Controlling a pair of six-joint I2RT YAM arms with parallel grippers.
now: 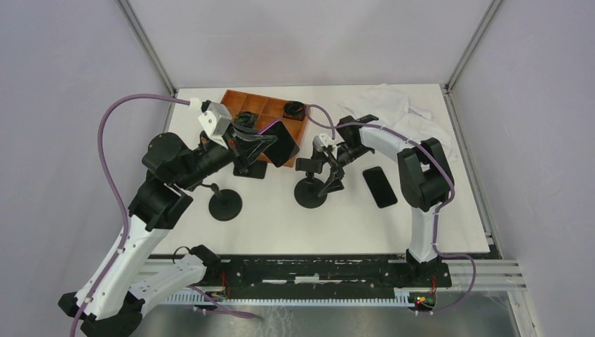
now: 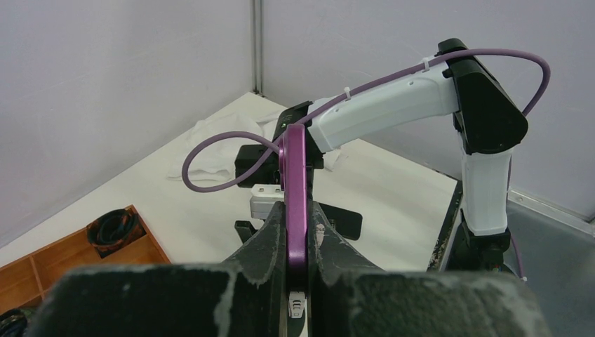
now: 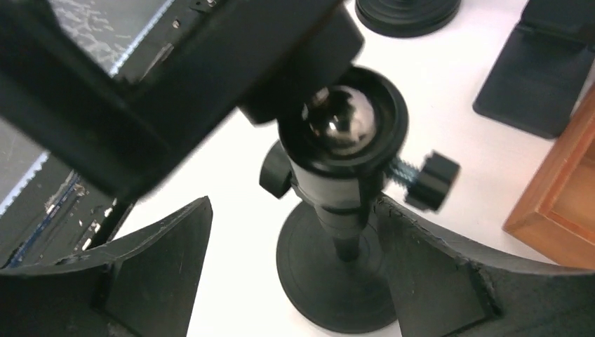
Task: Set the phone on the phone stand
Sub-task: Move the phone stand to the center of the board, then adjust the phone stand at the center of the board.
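Purple-edged phone (image 2: pixel 295 168) pinched in left hand (image 2: pixel 295 226); right hand (image 3: pixel 293 214) wide around one stand (image 3: pixel 342 175).

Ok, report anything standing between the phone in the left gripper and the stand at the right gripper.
Nothing visible lies between the phone, clamped in the left gripper, and the stand. The right gripper is open, with its fingers on either side of the stand's stem.

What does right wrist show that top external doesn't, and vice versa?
Right wrist only: the shiny ball joint and thumbscrew, up close. Top external only: the left hand clamped on a phone, a second phone lying on the table, and the white cloth. Both: the phone stand between the open fingers of the right hand, plus the wooden tray.
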